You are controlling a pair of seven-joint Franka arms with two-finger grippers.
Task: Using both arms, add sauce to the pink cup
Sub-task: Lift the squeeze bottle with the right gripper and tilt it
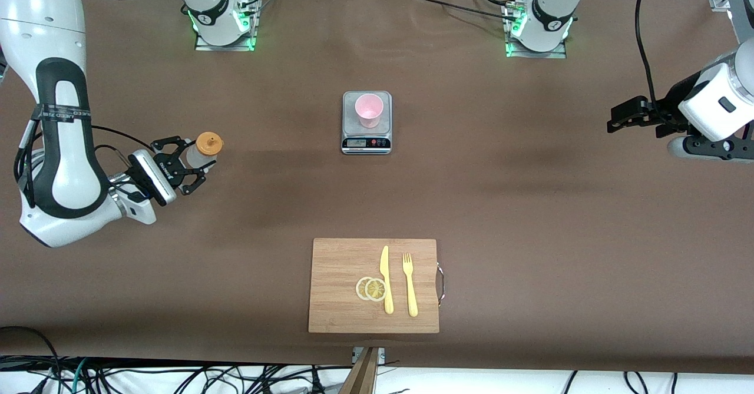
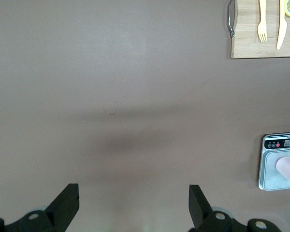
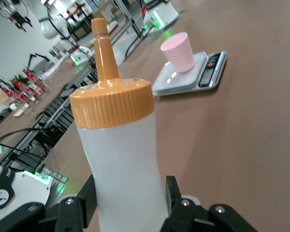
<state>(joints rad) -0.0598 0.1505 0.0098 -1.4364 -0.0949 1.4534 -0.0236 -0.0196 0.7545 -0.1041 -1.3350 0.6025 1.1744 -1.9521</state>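
Note:
The sauce bottle (image 1: 202,150), whitish with an orange nozzle cap, is held tilted above the table at the right arm's end. My right gripper (image 1: 187,164) holds the bottle with its fingers either side of the body; in the right wrist view (image 3: 130,193) both fingers touch the bottle (image 3: 121,154). The pink cup (image 1: 369,110) stands upright on a small grey kitchen scale (image 1: 366,142) at the table's middle; it also shows in the right wrist view (image 3: 179,50). My left gripper (image 1: 614,120) is open and empty, waiting high over the table at the left arm's end.
A wooden cutting board (image 1: 339,300) lies nearer to the front camera than the scale, with a yellow knife (image 1: 386,279), a yellow fork (image 1: 409,285) and two lemon slices (image 1: 371,288) on it. A brown cloth covers the table.

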